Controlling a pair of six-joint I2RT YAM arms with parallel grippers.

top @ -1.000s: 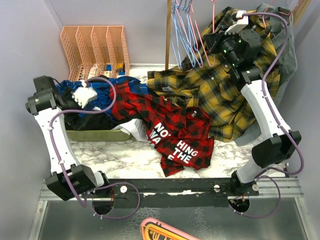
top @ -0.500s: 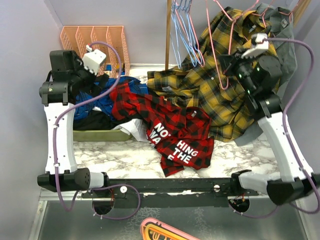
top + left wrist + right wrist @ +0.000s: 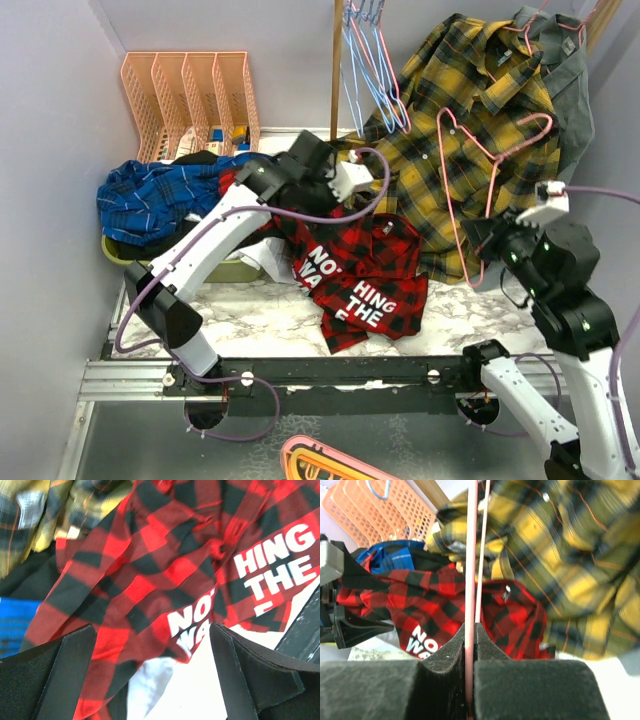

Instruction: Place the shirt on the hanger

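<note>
- Right now the shirt (image 3: 360,275) lies crumpled in the middle of the top view. Its long axis runs from upper left to lower right, and the white lettering faces up at the lower-right end.
- The left gripper (image 3: 152,630) hangs straight above the shirt's upper-left part. Its jaws are spread wide with nothing between them, and red-and-black cloth fills the gap in its wrist view.
- The right gripper (image 3: 472,630) is clenched on the hanger (image 3: 471,560), with the pink wire pinched between its pads.
- In the top view the hanger stands at centre right, in front of the yellow-and-black plaid shirt (image 3: 480,90). Its hook end is toward the top of the frame.
- From the hanger, the shirt lies to the left and lower in the frame, apart from the wire.
- The left arm is plainly the nearer to the shirt. I judge that the coming move turns on it lifting the cloth toward the hanger on the right.
- I cannot tell where the collar lies within the folds.
</note>
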